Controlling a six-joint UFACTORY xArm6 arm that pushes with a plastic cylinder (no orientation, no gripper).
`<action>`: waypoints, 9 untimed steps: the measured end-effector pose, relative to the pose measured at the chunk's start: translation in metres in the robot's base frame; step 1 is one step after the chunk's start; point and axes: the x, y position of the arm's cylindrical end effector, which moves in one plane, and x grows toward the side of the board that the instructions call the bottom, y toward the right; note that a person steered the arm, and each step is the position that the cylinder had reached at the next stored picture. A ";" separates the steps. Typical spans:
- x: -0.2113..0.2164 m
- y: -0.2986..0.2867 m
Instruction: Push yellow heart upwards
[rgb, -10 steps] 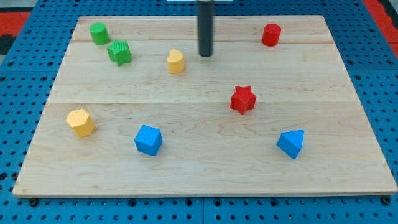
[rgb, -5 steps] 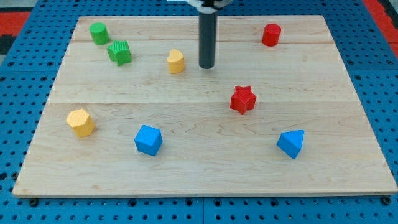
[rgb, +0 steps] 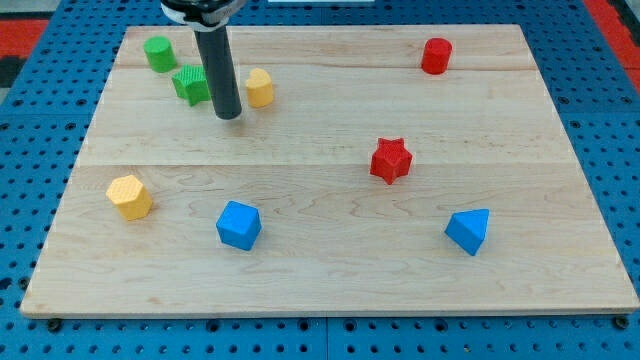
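The yellow heart (rgb: 260, 88) lies on the wooden board (rgb: 330, 280) in the upper left part of the view. My tip (rgb: 229, 114) stands just left of and slightly below the heart, close to it; I cannot tell if they touch. The rod rises from the tip toward the view's top and partly covers the green star block (rgb: 188, 84), which sits just left of the rod.
A green cylinder (rgb: 158, 52) sits at the upper left. A red cylinder (rgb: 436, 55) is at the upper right, a red star (rgb: 391, 160) right of centre. A yellow hexagonal block (rgb: 130, 196), a blue block (rgb: 239, 224) and a blue wedge (rgb: 469, 230) lie lower down.
My tip has swept from right of the yellow heart to its left and slightly lower. The heart has shifted left and a little upwards. Other blocks have not moved.
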 end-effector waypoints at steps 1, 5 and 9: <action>-0.012 0.046; -0.055 0.029; -0.073 0.092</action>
